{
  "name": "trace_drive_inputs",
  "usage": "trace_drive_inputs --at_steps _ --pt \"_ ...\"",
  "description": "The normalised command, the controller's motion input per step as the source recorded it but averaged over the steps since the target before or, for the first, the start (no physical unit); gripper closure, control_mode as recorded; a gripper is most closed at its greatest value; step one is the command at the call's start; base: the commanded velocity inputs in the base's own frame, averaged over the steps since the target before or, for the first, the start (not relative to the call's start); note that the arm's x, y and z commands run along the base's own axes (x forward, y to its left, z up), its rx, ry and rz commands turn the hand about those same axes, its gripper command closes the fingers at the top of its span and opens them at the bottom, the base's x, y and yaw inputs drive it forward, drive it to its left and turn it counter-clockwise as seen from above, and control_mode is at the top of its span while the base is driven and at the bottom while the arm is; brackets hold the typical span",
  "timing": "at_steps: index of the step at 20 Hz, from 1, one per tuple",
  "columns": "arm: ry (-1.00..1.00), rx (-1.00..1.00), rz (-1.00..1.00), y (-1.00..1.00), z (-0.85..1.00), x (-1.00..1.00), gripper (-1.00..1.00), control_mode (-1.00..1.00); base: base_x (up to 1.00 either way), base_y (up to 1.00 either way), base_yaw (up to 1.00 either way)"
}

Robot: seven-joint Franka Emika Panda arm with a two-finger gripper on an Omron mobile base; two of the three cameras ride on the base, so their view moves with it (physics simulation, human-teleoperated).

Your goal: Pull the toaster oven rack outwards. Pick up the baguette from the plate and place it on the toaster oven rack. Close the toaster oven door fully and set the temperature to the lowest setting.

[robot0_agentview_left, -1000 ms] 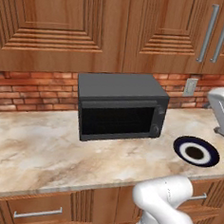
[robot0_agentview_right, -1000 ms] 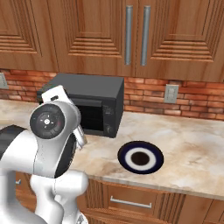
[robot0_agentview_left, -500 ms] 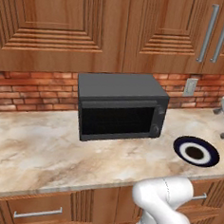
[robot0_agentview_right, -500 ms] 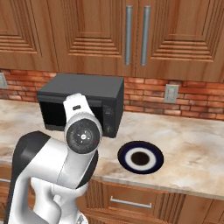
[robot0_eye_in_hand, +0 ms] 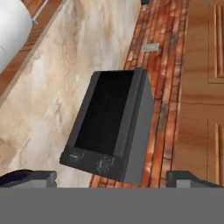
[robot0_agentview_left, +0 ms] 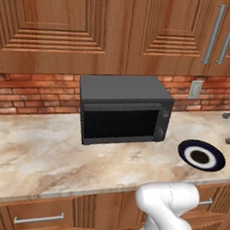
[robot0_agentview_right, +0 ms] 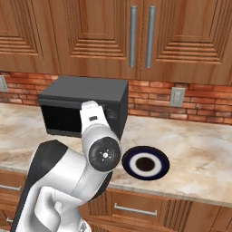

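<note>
**Arm swings toward the oven; door shut, nothing pulled yet**

Change: over the last second the arm's hand has swung towards the right edge of the left base view and crossed in front of the toaster oven (robot0_agentview_right: pixel 84 106) in the right base view. The hand view now looks down on the oven, rolled sideways. I read this as the approach to the first step; no task step looks done.

Tool: gripper (robot0_eye_in_hand: pixel 111 178), finger tips spread wide at the bottom of the hand view, nothing between them, well apart from the oven.

Relative to the oven:
- toaster oven door (robot0_agentview_left: pixel 121 124): closed flat on its front, so the rack inside is hidden.
- plate (robot0_agentview_left: pixel 201 155): on the counter (robot0_agentview_left: pixel 40 155), near the oven's control-strip side. A dark patch at its centre; baguette not clearly made out.

Count: one oven, one door, one plate, one knob (robot0_eye_in_hand: pixel 104 163) on the strip, one wall outlet (robot0_agentview_left: pixel 195 89) behind the oven.
</note>
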Motion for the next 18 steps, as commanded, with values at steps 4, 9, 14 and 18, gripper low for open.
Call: trace_drive_inputs --at_steps 4,9,14,18 --pt "-0.05 0.00 -0.16 0.58 -0.41 0.27 -1.00 -1.00 0.00 0.00 0.00" --pt "-0.01 -0.02 -0.12 0.37 -0.36 0.19 -1.00 -1.00 0.00 0.00 0.00" --pt "-0.12 0.01 0.00 0.00 -0.45 0.15 -1.00 -1.00 0.00 0.00 0.00" --pt "-0.18 0.01 0.00 0.00 -0.47 0.20 -1.00 -1.00 0.00 0.00 0.00"
